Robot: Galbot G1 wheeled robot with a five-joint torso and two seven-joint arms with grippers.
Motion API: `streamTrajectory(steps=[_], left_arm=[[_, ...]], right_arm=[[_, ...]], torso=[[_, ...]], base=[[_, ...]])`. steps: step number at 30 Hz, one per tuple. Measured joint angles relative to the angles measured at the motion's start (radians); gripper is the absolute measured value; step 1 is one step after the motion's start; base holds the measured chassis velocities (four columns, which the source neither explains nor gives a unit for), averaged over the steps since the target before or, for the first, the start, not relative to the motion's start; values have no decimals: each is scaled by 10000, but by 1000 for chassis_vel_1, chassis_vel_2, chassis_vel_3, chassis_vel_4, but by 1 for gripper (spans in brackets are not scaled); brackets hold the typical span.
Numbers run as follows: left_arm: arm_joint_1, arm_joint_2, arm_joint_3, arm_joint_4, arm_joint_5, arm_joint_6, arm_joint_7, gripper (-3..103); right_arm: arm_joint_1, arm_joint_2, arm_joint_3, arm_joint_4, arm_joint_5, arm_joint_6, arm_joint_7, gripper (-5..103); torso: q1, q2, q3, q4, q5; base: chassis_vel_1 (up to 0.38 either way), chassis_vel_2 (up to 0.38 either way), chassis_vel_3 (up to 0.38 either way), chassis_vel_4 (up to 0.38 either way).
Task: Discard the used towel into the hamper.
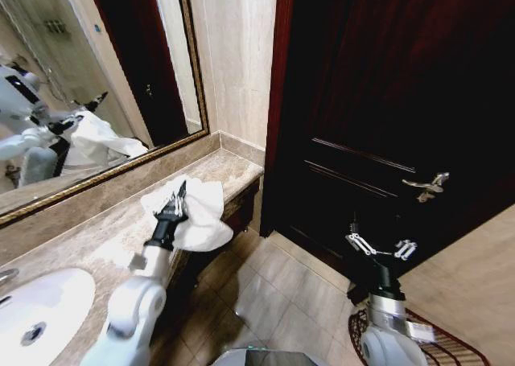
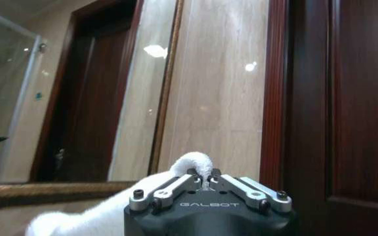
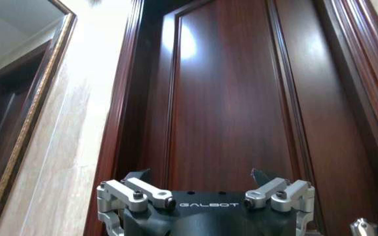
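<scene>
The hamper stands on the floor at the foot of the dark door, just behind the right gripper, whose fingers are spread apart and hold nothing. Farther off, left of the door, the left gripper is clamped on the white towel above the counter edge, below the mirror.
</scene>
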Motion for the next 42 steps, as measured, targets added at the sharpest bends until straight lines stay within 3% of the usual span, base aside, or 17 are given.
streamTrajectory(steps=[5,10,13,42], left_arm=[[580,-314,3,-606,253,-4,-411,2],[999,-1663,494,-1253,1074,595,-746,2],[951,-1815,593,-1264,1346,611,-639,2],[445,-1328,647,-851,1202,358,-306,2]], right_arm=[[173,17,-3,27,107,-60,73,100],[278,519,-194,249,7,-66,57,100],[214,616,-371,408,-15,-119,72,100],[-220,635,-470,605,-503,167,-150,100]], torso=[[0,0,-1,-3,0],[2,0,0,-1,1],[1,0,0,-2,1],[2,-1,1,-3,-1]], base=[[0,0,0,0],[0,0,0,0],[0,0,0,0],[-52,-53,-56,-59]])
